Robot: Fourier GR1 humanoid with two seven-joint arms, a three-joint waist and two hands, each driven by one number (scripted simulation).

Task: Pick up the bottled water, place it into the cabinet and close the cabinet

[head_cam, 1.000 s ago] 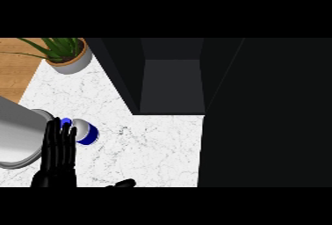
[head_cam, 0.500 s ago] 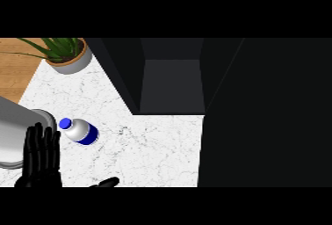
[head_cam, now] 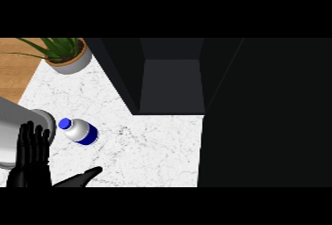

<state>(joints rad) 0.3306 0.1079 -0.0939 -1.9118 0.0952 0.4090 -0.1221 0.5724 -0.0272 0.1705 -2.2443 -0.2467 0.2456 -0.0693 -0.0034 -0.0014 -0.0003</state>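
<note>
The water bottle (head_cam: 80, 131) is white with a blue cap and a blue band. It stands on the marble counter (head_cam: 149, 149), left of centre. My left hand (head_cam: 32, 151) comes in from the lower left edge, open, fingers straight and pointing up. Its thumb (head_cam: 82, 177) sticks out to the right, below the bottle. The hand is just left of the bottle, with a narrow gap between them. The dark cabinet (head_cam: 172, 79) stands open at the top centre, and its inside looks bare. My right hand does not show.
A grey metal rounded object (head_cam: 14, 127) lies at the left edge, partly behind my left hand. A potted plant (head_cam: 65, 55) stands at the top left, by a wooden surface (head_cam: 16, 70). A large dark panel (head_cam: 266, 114) fills the right side.
My left hand has slid left and slightly down, off the bottle it partly covered a second ago. The bottle has hardly shifted and now shows in full.
</note>
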